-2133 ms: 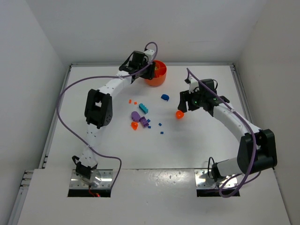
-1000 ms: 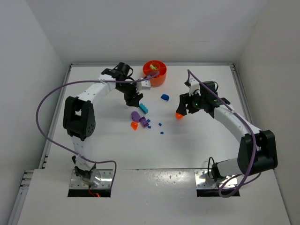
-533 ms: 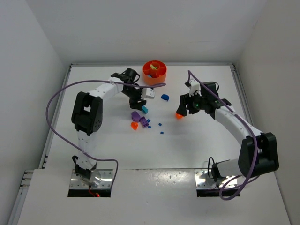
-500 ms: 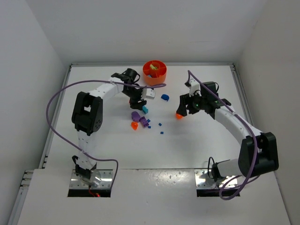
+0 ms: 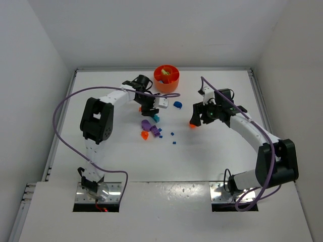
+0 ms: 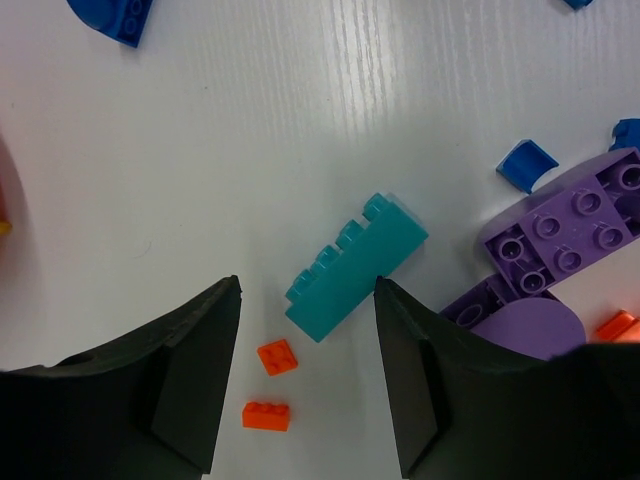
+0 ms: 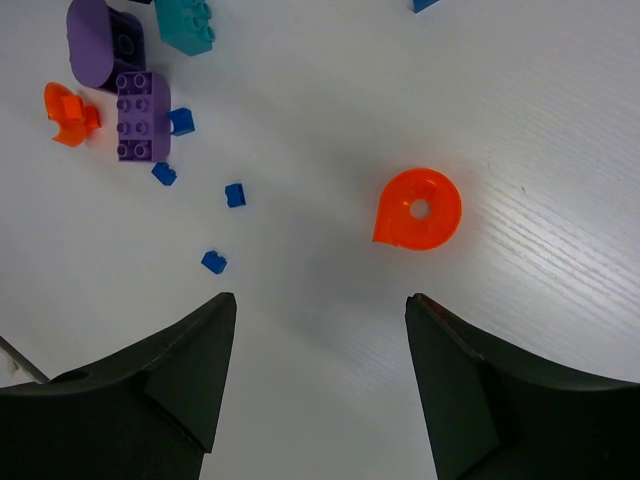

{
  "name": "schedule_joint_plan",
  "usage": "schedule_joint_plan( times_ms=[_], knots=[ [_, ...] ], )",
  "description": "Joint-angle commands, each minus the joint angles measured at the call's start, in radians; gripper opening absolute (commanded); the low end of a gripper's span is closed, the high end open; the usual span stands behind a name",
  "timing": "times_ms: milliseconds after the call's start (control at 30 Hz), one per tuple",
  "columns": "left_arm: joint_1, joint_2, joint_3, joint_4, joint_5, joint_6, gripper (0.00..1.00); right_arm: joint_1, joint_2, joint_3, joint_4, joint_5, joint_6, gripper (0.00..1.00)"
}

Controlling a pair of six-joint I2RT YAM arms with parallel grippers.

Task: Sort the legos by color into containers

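Currently the left gripper is hovering wide open, a cyan brick lying between its tips; the right gripper is gaping empty, an orange rounded piece just ahead.

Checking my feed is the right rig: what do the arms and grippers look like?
On the left arm and right arm: white links, black joints, a purple cable looping along each. The left gripper and right gripper have matte black wedge-shaped fingers.
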Motion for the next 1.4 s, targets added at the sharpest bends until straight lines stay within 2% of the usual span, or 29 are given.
schedule_joint_plan(
  times_ms=[0, 200, 367, 567, 667, 800, 933, 1033, 1167, 1367],
  knots=[
    [-0.013, 0.018, -0.011, 0.016, 0.015, 0.049, 0.61, -0.005, -0.001, 0.029, 0.019, -0.013, -0.014, 0.70],
    [-0.013, 0.028, -0.029, 0.016, 0.006, 0.068, 0.61, -0.005, 0.008, 0.029, 0.010, -0.013, -0.014, 0.70],
    [-0.013, 0.028, -0.053, 0.016, 0.006, 0.068, 0.53, -0.005, 0.008, 0.020, 0.010, -0.013, -0.023, 0.70],
    [-0.013, -0.003, -0.109, 0.016, 0.006, 0.068, 0.35, -0.005, 0.008, 0.019, 0.019, -0.013, -0.023, 0.70],
    [-0.013, -0.015, -0.135, 0.016, -0.003, 0.059, 0.29, -0.005, 0.008, 0.019, 0.019, -0.013, -0.023, 0.70],
    [-0.013, -0.081, -0.159, 0.030, 0.006, -0.028, 0.21, -0.005, 0.008, 0.019, 0.028, -0.013, -0.023, 0.70],
    [-0.013, -0.158, -0.141, 0.121, -0.089, -0.127, 0.18, -0.005, -0.001, 0.019, 0.038, -0.022, -0.014, 0.70],
    [-0.013, -0.167, -0.077, 0.178, -0.244, -0.194, 0.17, -0.005, -0.001, 0.019, 0.038, -0.031, -0.014, 0.70],
    [-0.013, -0.098, 0.106, 0.261, -0.496, -0.258, 0.17, -0.005, -0.021, 0.010, 0.047, -0.031, -0.014, 0.70],
    [-0.059, -0.051, 0.106, 0.503, -0.744, -0.186, 0.15, -0.005, -0.030, 0.001, 0.047, -0.022, -0.014, 0.70]
  ],
)
